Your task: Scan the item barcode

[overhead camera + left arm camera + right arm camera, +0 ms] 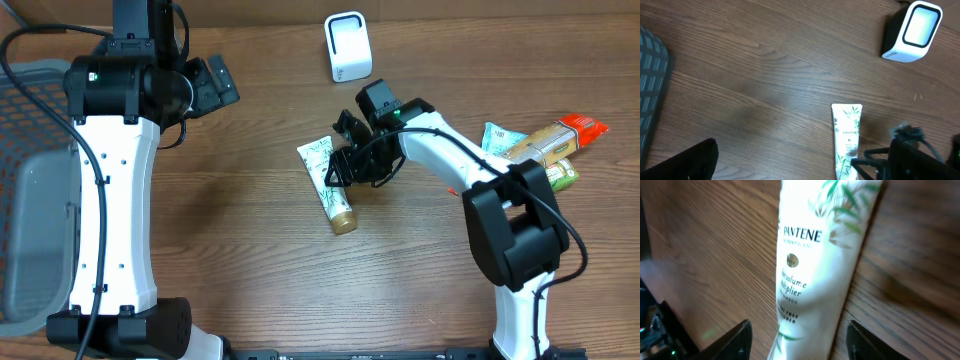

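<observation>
Fingers (737, 339) of the right gripper (801, 341) stand apart, Pantene tube (810, 280) lying between them.

Shop checkout mock-up (scanner (348, 46), basket (22, 120)).

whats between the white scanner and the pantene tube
Only bare wooden table; the left wrist view shows nothing between the scanner and the tube.

Soft, even light is falling across the surface (250, 270), throwing faint shadows; the tube (810, 280) is showing slightly blurred in the right wrist view.
</observation>
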{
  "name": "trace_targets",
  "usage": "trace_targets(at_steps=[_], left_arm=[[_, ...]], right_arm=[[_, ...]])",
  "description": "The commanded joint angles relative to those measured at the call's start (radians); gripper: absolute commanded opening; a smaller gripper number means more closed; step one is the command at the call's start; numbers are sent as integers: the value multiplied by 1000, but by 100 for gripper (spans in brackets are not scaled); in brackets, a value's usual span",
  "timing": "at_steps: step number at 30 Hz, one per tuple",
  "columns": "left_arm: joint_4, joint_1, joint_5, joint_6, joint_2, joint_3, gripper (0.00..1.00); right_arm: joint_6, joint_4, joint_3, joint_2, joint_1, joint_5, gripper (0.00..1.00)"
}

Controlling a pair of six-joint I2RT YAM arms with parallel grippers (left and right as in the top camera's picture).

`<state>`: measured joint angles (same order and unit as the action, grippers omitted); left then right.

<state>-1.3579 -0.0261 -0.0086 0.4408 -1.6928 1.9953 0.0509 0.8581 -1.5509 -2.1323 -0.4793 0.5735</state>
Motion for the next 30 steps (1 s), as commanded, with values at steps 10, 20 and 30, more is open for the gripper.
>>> trace_targets(at_steps=[10, 20, 30], left_arm=[[1, 0, -6, -15, -8, 8, 100], [1, 0, -6, -15, -8, 8, 100], [1, 0, -6, -15, -8, 8, 100]], right_arm=[[86, -106, 119, -38, -14, 60, 37], [76, -89, 100, -35, 9, 166, 4], [63, 123, -46, 158, 30, -245, 4]])
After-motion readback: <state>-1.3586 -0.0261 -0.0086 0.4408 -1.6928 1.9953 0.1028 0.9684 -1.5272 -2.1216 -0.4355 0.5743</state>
